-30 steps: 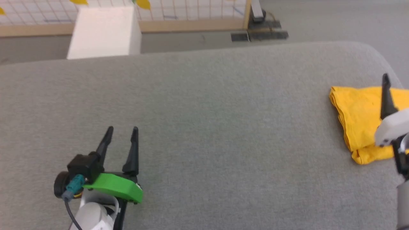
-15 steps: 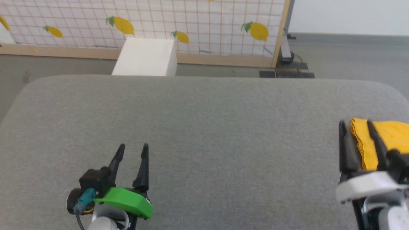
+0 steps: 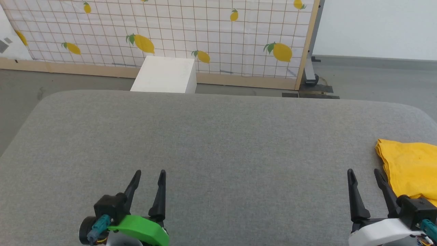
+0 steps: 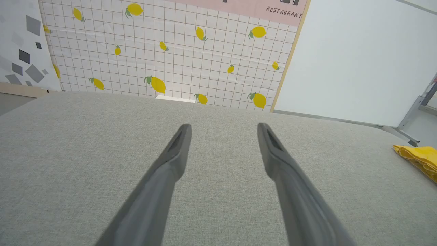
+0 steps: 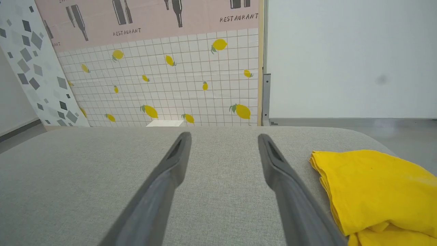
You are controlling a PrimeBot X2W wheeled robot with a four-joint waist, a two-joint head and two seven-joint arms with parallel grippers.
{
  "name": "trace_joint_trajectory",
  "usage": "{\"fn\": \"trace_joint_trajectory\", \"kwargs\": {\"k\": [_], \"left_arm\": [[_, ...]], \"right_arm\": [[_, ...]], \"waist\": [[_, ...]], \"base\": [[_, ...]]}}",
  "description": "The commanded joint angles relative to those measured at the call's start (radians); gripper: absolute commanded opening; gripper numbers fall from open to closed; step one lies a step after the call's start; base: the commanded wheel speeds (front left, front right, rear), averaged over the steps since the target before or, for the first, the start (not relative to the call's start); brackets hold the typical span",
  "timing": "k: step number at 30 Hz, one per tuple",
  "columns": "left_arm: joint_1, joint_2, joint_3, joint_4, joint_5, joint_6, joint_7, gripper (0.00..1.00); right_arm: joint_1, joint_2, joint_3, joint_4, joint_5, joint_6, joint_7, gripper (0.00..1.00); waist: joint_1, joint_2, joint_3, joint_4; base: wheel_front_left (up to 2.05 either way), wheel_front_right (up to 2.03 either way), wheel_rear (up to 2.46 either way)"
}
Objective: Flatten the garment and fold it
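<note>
- Garment: a bright yellow bundle is seen lying folded on the grey table, near its right edge, with stacked layers showing along its left side.
- In the right wrist view the garment is shown just to the right of the right tool; no contact between them can be made out.
- The right tool is held with its two dark fingers moderately spread, and nothing is gripped between them.
- The left tool is likewise spread to a moderate gap and nothing is held; in its own wrist view the left tool is seen low above bare table cloth, with the garment well apart at the far right.
- Compared with a second ago, the right tool is no longer seen across the yellow cloth; it is now placed beside the garment's left edge.
- The head camera has been raised since then, so more of the lemon-printed panel and the white box beyond the table is taken in.
- The left tool's gap and the garment's folded shape appear unchanged.
</note>
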Motion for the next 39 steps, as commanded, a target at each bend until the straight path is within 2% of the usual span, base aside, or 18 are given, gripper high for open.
{"fn": "trace_joint_trajectory", "kwargs": {"k": [1, 23, 24, 39], "left_arm": [[0.013, -0.006, -0.003, 0.003, 0.01, 0.001, -0.004, 1.0], [0.004, -0.015, -0.005, 0.024, 0.014, -0.001, -0.004, 1.0], [0.004, -0.013, -0.007, 0.022, 0.006, 0.0, 0.0, 0.0], [0.005, -0.014, -0.004, 0.013, 0.015, 0.004, 0.01, 0.0]], "right_arm": [[0.011, 0.001, -0.003, 0.003, 0.01, -0.002, -0.01, 1.0], [0.01, 0.001, -0.012, 0.031, 0.03, -0.002, -0.019, 1.0], [0.004, 0.0, -0.012, 0.029, 0.019, 0.0, -0.013, 0.0], [0.0, 0.0, -0.009, 0.026, 0.011, 0.0, -0.005, 0.0]], "waist": [[0.0001, -0.0001, -0.001, 0.001], [0.0001, -0.0001, 0.018, 0.004], [0.0001, -0.0001, 0.019, 0.004], [0.0001, -0.0001, 0.022, 0.001]], "base": [[0.0, 0.0, 0.0], [0.0, 0.0, 0.0], [0.0, 0.0, 0.0], [0.0, 0.0, 0.0]]}}
